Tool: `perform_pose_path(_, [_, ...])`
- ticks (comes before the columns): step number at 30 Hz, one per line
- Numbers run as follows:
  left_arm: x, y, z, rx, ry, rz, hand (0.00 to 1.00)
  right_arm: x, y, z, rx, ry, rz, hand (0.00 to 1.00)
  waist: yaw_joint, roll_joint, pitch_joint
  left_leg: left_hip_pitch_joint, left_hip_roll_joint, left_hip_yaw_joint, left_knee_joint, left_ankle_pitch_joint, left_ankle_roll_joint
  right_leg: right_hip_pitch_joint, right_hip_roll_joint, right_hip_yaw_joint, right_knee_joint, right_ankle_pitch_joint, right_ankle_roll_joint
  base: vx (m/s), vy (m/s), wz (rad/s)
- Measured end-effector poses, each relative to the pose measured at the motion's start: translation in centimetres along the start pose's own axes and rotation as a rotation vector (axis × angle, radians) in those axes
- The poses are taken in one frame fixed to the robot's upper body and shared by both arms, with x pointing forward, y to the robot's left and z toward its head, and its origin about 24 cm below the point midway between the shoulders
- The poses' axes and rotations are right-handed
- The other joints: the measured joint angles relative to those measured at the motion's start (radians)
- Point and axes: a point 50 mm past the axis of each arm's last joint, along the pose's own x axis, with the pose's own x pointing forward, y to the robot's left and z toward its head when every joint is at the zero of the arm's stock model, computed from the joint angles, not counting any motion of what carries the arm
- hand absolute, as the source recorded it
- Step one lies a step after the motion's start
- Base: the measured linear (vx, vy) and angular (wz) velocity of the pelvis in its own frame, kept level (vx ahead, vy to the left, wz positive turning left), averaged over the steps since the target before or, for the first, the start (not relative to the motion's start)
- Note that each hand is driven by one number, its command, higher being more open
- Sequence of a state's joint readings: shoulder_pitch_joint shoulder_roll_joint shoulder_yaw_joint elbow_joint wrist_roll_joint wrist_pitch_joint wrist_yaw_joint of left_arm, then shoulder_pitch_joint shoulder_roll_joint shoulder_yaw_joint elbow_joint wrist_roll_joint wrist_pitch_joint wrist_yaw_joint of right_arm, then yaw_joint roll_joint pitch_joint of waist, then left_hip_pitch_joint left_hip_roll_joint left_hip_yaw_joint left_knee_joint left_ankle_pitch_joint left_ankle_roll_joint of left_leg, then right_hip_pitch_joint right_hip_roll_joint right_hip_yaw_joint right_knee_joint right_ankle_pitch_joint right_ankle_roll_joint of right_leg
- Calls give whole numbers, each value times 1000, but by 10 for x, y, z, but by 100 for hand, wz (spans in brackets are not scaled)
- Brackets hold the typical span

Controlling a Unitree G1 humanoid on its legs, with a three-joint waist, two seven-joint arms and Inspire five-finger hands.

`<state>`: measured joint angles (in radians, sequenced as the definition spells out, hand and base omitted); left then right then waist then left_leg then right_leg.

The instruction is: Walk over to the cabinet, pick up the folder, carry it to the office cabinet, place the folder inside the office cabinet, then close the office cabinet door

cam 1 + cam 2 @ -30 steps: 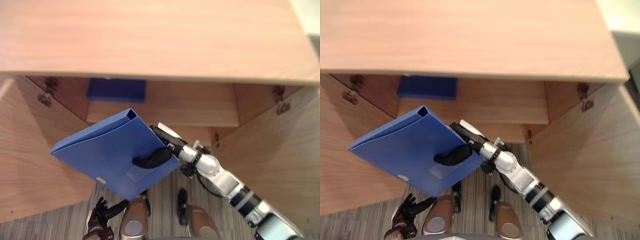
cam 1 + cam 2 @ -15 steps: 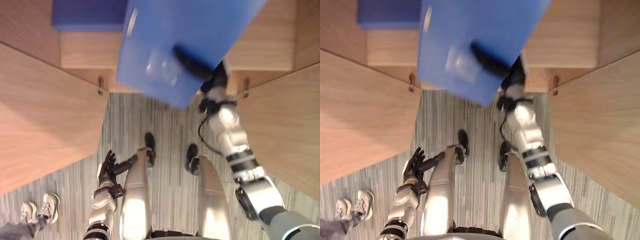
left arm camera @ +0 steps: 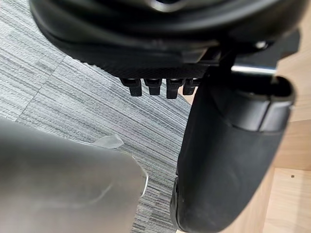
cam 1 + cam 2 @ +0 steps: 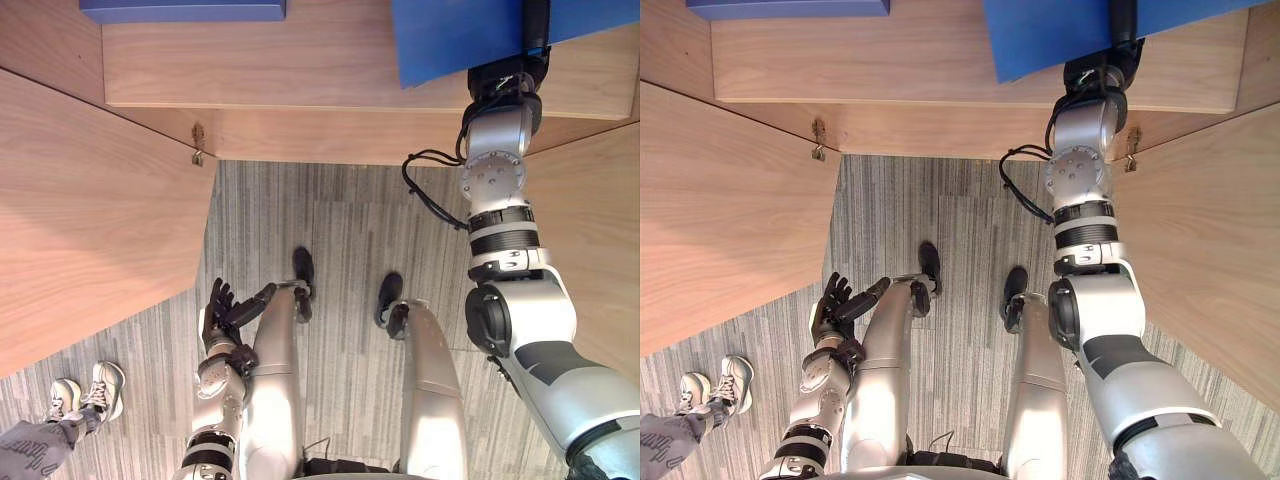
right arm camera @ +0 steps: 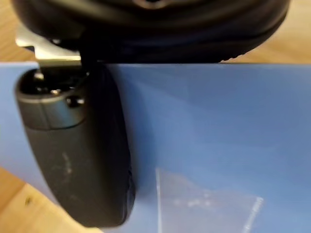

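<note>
One blue folder [image 4: 455, 35] sat at about 1 o'clock in the head views, reaching over the shelf [image 4: 300, 65] of the office cabinet [image 4: 330, 135]. The right hand [image 4: 535, 28] gripped it, with its thumb [image 5: 77, 145] clamped flat on the cover beside a clear label pocket [image 5: 204, 204]. The fingers beneath were hidden, and I could not tell whether the folder rested on the shelf or hung just above it.

The step in hand looked like placing the folder inside. The next move would call for easing it deeper and level onto the shelf, letting go, and drawing the arm back clear before any door was swung.

The left hand [image 4: 222, 312] hung at 7 o'clock, fingers straight and loose, holding nothing.

The shelf was pale wood, smooth and bare at its middle. A second folder [image 4: 180, 8] lay at 11 o'clock, well apart from the first. The left door [image 4: 90, 200] and right door [image 4: 600, 210] both stood open at 9 and 3 o'clock. Grey striped carpet [image 4: 340, 230] covered the floor, and a person's shoes [image 4: 95, 385] stood at 8 o'clock.
</note>
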<state>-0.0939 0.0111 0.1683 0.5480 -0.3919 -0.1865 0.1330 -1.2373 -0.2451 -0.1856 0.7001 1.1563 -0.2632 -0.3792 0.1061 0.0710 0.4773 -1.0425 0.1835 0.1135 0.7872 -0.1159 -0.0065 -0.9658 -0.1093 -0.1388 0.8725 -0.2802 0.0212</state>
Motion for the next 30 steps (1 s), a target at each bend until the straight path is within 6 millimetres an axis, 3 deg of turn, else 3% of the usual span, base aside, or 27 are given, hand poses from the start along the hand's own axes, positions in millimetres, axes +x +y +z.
perform_pose_path(7, [-1, -5, -2, 0, 5, -15, 100, 6, 24, 16, 10, -38, 61, 100, -11, 1, -3, 34, -12, 4, -36, 9, 4, 45, -12, -13, -35, 6, -4, 8, -13, 7])
perform_pose_path(14, [-1, -10, -3, 8, 3, -34, 100, 3, 46, 9, -30, -14, 157, 100, -13, 3, -9, 53, -12, 22, -60, 10, 6, 60, -12, -7, -64, 15, -1, -3, -10, -2])
perform_pose_path(24, [1, -16, -3, -18, 10, -48, 100, 0, 41, -19, -288, 90, 240, 100, -36, 3, -10, 78, -7, 38, -72, 10, 6, 83, -9, -2, -86, 22, 2, 0, -19, -2])
perform_pose_path(30, [3, -15, -4, -8, 17, -50, 100, -2, 17, -30, -676, 132, 349, 100, -41, 3, -13, 79, -3, 40, -74, 10, 6, 85, -5, 1, -93, 29, 3, -40, -23, -3])
